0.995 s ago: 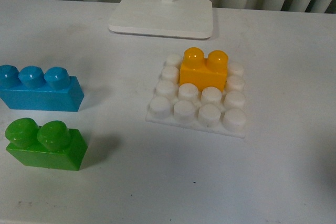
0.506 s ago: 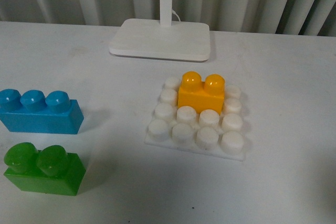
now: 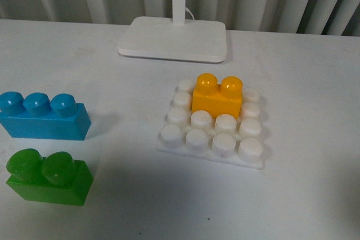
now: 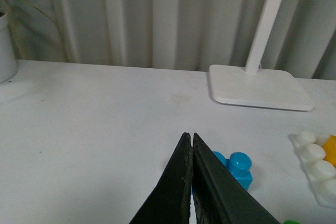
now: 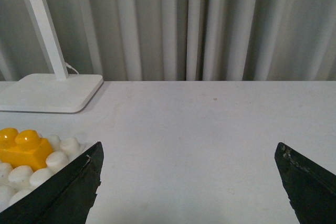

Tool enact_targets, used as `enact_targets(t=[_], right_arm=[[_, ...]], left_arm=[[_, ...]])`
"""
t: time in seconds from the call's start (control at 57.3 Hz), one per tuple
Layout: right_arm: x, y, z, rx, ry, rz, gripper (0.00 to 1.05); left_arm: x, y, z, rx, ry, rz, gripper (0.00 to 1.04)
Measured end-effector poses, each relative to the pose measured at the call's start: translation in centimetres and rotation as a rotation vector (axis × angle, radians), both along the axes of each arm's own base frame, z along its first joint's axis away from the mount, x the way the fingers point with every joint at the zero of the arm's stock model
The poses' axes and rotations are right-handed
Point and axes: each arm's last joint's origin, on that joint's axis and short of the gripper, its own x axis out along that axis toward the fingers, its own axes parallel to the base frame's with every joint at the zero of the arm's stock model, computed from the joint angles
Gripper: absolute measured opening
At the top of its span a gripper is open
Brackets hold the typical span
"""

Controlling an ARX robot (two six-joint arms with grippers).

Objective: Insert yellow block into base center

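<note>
The yellow block [image 3: 217, 96] sits pressed onto the white studded base [image 3: 211, 129], in the back middle of its stud grid. It also shows in the right wrist view [image 5: 23, 148] on the base [image 5: 31, 176], and a sliver of it in the left wrist view [image 4: 331, 149]. Neither arm shows in the front view. My left gripper [image 4: 189, 137] is shut and empty, above the table in front of the blue brick [image 4: 233, 167]. My right gripper [image 5: 190, 153] is wide open and empty, to the right of the base.
A blue three-stud brick [image 3: 43, 116] and a green two-stud brick [image 3: 48, 177] lie at the table's left. A white lamp stand [image 3: 173, 38] with a pole stands behind the base. A potted plant [image 4: 6, 35] is at the far left.
The front view has shifted a little, so everything sits slightly higher in the frame than a second ago. The blocks keep their places relative to each other.
</note>
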Motion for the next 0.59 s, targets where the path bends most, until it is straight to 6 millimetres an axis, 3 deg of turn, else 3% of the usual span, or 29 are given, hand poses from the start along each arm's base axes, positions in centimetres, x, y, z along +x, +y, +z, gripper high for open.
enact_targets(t=[0.157, 0.297, 0.593], right_arm=[[0.0, 0.0, 0.0, 0.000, 0.000, -0.003, 0.96], [0.0, 0.0, 0.0, 0.000, 0.000, 0.000, 0.96], [0.0, 0.0, 0.0, 0.000, 0.000, 0.000, 0.96]], left_arm=[[-0.3, 1.1, -0.4, -0.001, -0.002, 0.008, 0.04], [-1.3, 1.1, -1.4, -0.001, -0.001, 0.000, 0.04], [-1.3, 1.1, -1.4, -0.001, -0.009, 0.002, 0.04]])
